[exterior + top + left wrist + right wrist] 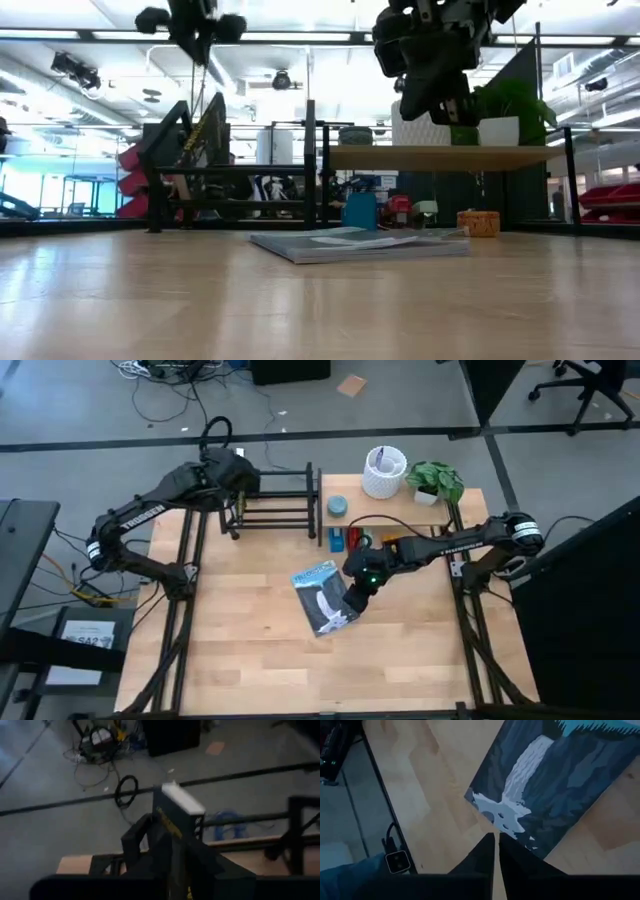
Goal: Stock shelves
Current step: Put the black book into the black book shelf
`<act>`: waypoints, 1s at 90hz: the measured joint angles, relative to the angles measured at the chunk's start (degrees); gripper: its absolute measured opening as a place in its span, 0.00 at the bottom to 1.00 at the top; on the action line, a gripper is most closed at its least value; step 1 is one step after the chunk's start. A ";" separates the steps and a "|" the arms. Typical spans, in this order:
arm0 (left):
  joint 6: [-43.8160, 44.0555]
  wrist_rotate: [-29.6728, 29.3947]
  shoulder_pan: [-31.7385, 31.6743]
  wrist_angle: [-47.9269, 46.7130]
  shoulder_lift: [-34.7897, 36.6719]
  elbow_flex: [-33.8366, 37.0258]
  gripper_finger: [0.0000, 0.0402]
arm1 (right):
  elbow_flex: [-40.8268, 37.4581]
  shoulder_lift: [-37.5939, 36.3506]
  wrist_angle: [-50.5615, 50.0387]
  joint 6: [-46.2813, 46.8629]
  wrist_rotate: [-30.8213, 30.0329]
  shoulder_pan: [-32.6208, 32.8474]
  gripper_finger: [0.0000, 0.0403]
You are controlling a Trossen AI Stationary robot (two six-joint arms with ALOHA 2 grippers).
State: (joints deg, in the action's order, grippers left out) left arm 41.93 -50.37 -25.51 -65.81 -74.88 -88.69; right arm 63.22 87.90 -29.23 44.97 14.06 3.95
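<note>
The black bar rack [275,505] stands at the table's far left, and the wooden board shelf [400,510] is to its right. My left gripper [232,472] is over the rack's left end, shut on a dark book with yellow lettering [175,812]. A book with a waterfall cover [325,595] lies flat on the tabletop in front of the shelves. My right gripper [357,592] hangs shut high above this book's right edge [530,845], well clear of it in the low view [440,95]. My left gripper pinches the dark book's two flat covers [167,837] between its two fingers. The book's end with the white page edge [182,800] sticks out past the fingers toward the far side. In the low view the book [203,125] slants down below the gripper at the rack's left end. Whether it touches the rack I cannot tell.
On the board shelf stand a white pot [384,470], a green plant [436,480] and a blue tin [337,506]. Blue and red items [345,540] sit under its front edge. Bare tabletop lies toward the near edge [300,670].
</note>
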 joint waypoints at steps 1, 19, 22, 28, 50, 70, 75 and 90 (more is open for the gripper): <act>0.44 0.15 0.19 -0.06 0.01 -0.15 0.06 | 0.00 0.00 0.00 0.00 0.00 0.00 0.00; 9.47 11.05 0.86 -4.91 -0.74 0.32 0.10 | 0.00 0.00 0.00 -0.01 -0.82 0.00 0.00; 9.62 11.84 0.86 -5.90 -0.94 0.92 0.12 | 0.00 0.00 -0.02 -0.06 -0.90 0.00 0.00; 9.57 12.91 0.86 -6.58 -1.31 2.68 0.19 | 0.00 0.00 0.00 -0.17 -0.98 -0.04 0.00; 9.56 15.08 0.78 -5.26 -1.41 8.57 0.53 | 0.00 0.00 0.00 -1.17 -0.98 -0.04 0.00; 14.09 15.10 0.83 -5.15 -1.39 8.57 0.66 | 0.00 0.00 -0.02 -1.73 -0.98 -0.11 0.00; 14.06 14.50 0.53 -5.17 -1.45 8.57 0.66 | 0.00 0.00 -0.02 -1.73 -0.97 -0.22 0.00; 13.52 10.40 -0.99 -5.37 -2.37 8.57 0.66 | 0.00 0.00 -0.02 -1.73 -0.98 -0.37 0.00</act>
State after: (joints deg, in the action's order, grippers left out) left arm 55.44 -39.96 -26.50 -71.18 -77.25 -80.12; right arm 63.22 87.90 -29.26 43.24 13.08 3.57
